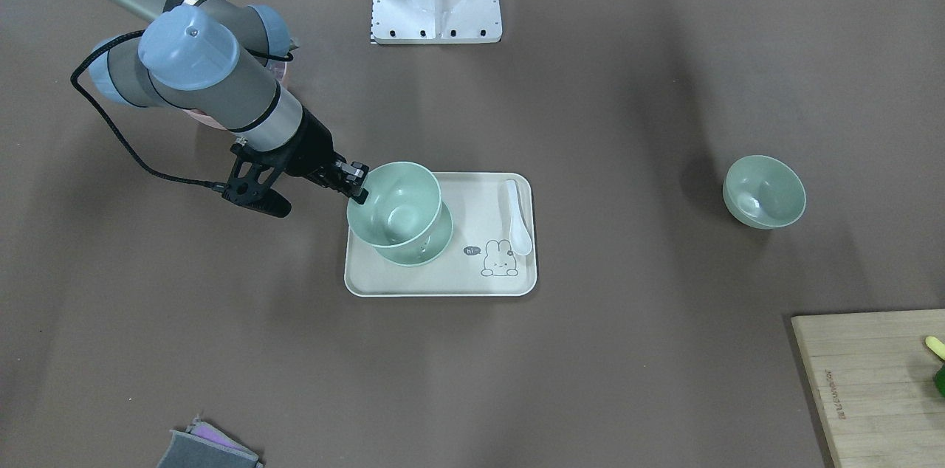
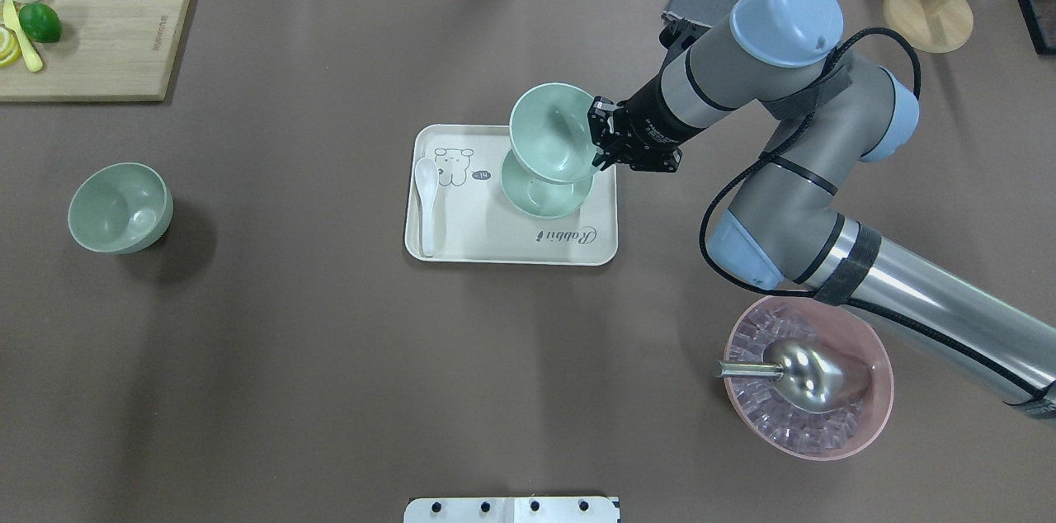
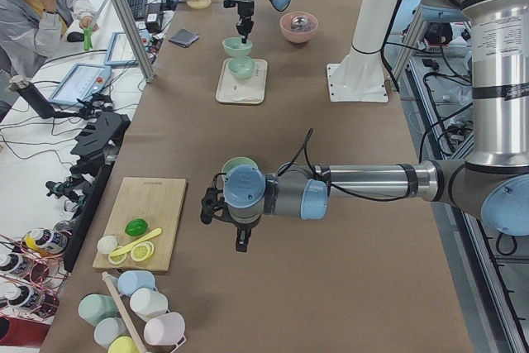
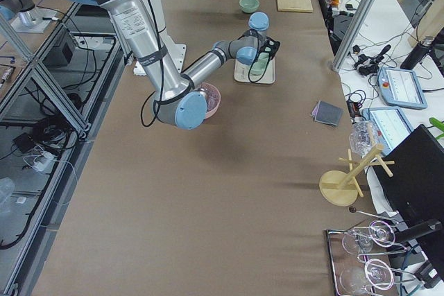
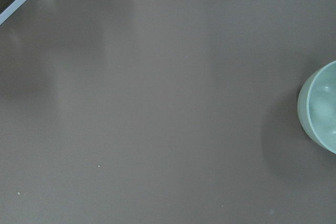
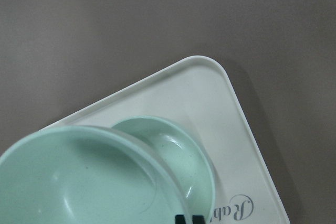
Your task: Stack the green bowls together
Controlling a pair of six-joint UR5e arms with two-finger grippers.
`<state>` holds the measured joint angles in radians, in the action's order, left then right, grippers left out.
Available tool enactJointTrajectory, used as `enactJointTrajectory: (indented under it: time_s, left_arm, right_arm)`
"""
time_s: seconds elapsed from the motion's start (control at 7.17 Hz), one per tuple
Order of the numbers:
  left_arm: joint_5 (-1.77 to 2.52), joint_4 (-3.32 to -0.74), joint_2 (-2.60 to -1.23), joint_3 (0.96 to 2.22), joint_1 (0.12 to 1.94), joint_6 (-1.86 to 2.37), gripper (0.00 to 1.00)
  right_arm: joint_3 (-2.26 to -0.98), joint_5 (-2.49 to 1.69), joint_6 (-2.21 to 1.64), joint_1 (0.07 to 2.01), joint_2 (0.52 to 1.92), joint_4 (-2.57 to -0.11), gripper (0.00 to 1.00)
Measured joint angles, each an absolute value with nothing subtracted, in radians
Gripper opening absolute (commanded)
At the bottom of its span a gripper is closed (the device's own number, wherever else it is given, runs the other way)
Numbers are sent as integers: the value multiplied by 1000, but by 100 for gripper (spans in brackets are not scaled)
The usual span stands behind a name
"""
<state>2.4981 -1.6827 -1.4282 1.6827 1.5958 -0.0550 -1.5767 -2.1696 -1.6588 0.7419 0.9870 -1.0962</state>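
My right gripper (image 1: 358, 184) is shut on the rim of a pale green bowl (image 1: 395, 206) and holds it tilted just above a second green bowl (image 1: 437, 241) that sits on the cream tray (image 1: 443, 280). In the overhead view the held bowl (image 2: 549, 131) overlaps the tray bowl (image 2: 540, 195), with the gripper (image 2: 596, 145) at its right rim. The right wrist view shows both bowls (image 6: 79, 182) (image 6: 178, 156). A third green bowl (image 2: 120, 207) stands alone on the table. My left gripper (image 3: 210, 206) hovers beside it; I cannot tell if it is open or shut.
A white spoon (image 2: 426, 205) lies on the tray. A pink bowl with a metal scoop (image 2: 808, 379) stands under my right arm. A wooden cutting board with fruit (image 2: 91, 36), a grey pouch (image 1: 210, 449) and a wooden rack (image 2: 928, 11) sit near the edges.
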Motion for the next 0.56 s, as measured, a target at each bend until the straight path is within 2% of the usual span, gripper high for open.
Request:
enactJointTrajectory:
  time_s: [0.14, 0.28, 0.42, 0.56]
  left_arm:
    - [2499, -1683, -1428, 1683, 1595, -55, 98]
    - [2499, -1683, -1429, 1682, 1593, -55, 98]
    - [2500, -1682, -1429, 1682, 1591, -54, 98]
    - [2500, -1682, -1431, 1683, 1581, -54, 98]
  right_arm:
    - [-1564, -2165, -1662, 732, 983, -1095, 0]
    - [-1558, -2161, -1663, 728, 978, -1094, 15]
    - [-1554, -2159, -1663, 726, 975, -1094, 87]
    - [-1546, -2159, -1668, 726, 968, -1095, 100]
